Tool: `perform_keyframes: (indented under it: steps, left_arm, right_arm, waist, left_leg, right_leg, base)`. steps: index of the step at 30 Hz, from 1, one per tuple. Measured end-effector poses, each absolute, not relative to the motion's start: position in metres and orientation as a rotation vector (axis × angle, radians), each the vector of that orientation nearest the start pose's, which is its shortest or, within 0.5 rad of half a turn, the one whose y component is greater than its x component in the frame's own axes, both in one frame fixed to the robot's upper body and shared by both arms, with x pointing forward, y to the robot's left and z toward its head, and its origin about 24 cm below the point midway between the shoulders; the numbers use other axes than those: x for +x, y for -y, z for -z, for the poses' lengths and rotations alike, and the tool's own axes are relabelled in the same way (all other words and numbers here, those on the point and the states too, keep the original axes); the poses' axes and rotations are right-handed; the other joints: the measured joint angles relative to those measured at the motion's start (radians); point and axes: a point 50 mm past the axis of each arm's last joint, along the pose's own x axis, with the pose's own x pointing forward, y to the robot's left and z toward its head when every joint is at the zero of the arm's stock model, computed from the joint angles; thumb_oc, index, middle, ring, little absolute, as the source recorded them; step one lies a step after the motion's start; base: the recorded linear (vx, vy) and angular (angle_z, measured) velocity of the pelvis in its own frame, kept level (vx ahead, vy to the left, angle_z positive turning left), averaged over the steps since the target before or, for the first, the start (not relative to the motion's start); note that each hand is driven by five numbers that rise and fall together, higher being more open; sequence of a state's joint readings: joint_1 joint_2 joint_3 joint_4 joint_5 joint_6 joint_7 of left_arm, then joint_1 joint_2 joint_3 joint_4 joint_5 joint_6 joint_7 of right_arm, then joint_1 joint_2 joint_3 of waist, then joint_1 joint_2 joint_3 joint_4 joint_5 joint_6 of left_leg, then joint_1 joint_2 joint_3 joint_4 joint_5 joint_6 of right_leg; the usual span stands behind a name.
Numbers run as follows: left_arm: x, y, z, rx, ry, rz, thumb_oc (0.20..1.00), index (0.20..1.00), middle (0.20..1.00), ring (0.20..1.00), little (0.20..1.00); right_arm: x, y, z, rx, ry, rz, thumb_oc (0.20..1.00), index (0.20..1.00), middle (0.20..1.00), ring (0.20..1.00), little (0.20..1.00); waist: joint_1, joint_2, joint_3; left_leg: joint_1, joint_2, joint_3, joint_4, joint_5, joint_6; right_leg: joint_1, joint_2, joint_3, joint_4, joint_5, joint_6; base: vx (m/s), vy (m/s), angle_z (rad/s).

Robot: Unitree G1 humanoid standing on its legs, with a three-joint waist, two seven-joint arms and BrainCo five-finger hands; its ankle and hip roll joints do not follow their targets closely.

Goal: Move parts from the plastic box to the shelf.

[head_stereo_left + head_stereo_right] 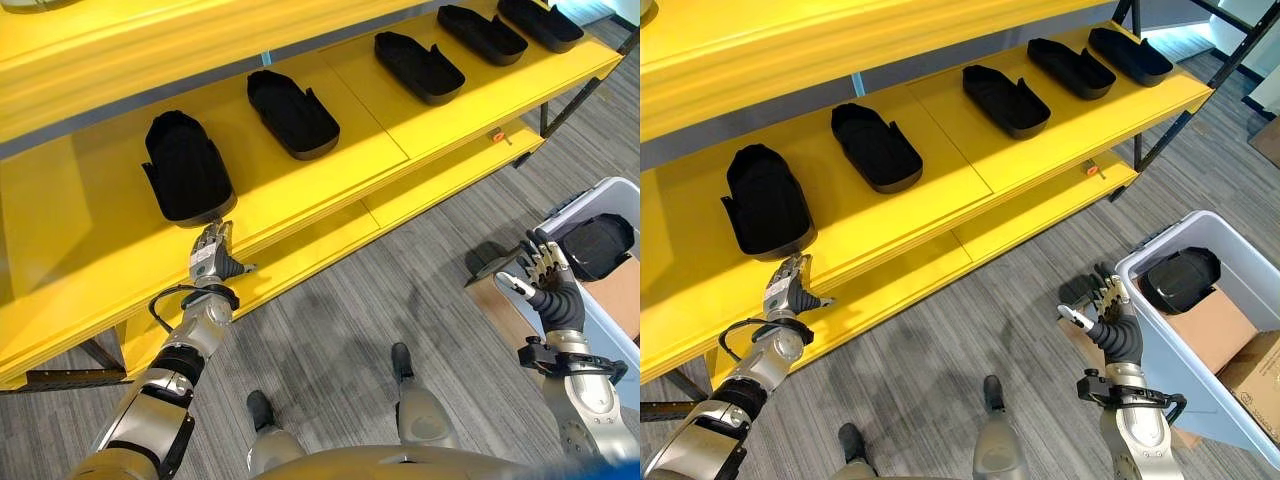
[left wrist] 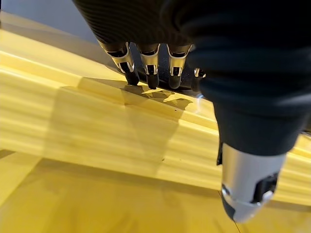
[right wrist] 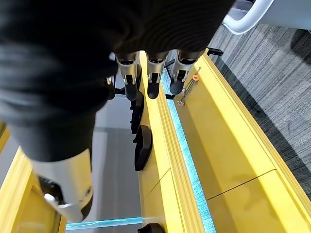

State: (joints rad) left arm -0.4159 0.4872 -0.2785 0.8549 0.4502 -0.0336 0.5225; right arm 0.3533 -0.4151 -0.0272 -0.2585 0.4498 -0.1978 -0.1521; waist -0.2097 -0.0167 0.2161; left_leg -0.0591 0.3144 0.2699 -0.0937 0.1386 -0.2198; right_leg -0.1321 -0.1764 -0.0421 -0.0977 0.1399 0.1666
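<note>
Several black moulded parts lie in a row on the yellow shelf (image 1: 340, 160). The leftmost part (image 1: 185, 168) stands near the front edge. My left hand (image 1: 212, 255) is just below it at the shelf's edge, open, its fingers (image 2: 150, 73) straight with the tips at the part's base. My right hand (image 1: 1110, 312) hovers open and empty over the floor beside the pale plastic box (image 1: 1180, 350). One black part (image 1: 1180, 280) lies inside the box on brown cardboard.
A lower yellow shelf board (image 1: 420, 195) juts out below the parts, with a small orange item (image 1: 497, 136) on it. A black frame leg (image 1: 570, 105) stands at the shelf's right end. A cardboard box (image 1: 500, 300) sits on the grey carpet by the plastic box.
</note>
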Motion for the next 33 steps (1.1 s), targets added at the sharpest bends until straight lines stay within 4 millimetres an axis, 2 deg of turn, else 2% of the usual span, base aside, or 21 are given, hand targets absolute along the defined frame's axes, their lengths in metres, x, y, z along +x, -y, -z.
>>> perform_keyframes:
  steps: [6,23,33]
  left_arm:
    - [0.315,-0.266,-0.021,1.124,-0.147,-0.320,1.000,1.000,1.000,1.000,1.000]
    - [0.329,-0.284,-0.045,1.141,-0.127,-0.374,1.000,1.000,1.000,1.000,1.000]
    - [0.331,-0.286,-0.048,1.139,-0.136,-0.360,1.000,1.000,1.000,1.000,1.000]
  right_arm:
    - [0.183,0.237,-0.066,0.043,0.113,0.173,1.000,1.000,1.000,1.000,1.000]
    - [0.184,0.236,-0.075,0.030,0.142,0.125,1.000,1.000,1.000,1.000,1.000]
    - [0.184,0.235,-0.075,0.029,0.142,0.117,1.000,1.000,1.000,1.000,1.000]
  waist:
    - [-0.004,-0.002,0.001]
    - [-0.021,-0.020,0.032]
    - [-0.022,-0.024,0.035]
  left_leg:
    - [-0.028,0.000,-0.003,0.009,0.001,0.000]
    - [-0.048,0.002,-0.004,0.027,0.000,0.000]
    - [-0.048,0.003,-0.004,0.031,0.000,0.000]
  right_leg:
    - [-0.020,0.000,0.000,0.002,0.002,-0.001]
    - [-0.035,0.000,0.001,0.005,0.014,-0.002]
    - [-0.034,0.001,0.002,0.005,0.016,-0.003]
  base:
    - [-0.01,0.004,0.02]
    - [0.00,0.000,0.00]
    - [0.00,0.000,0.00]
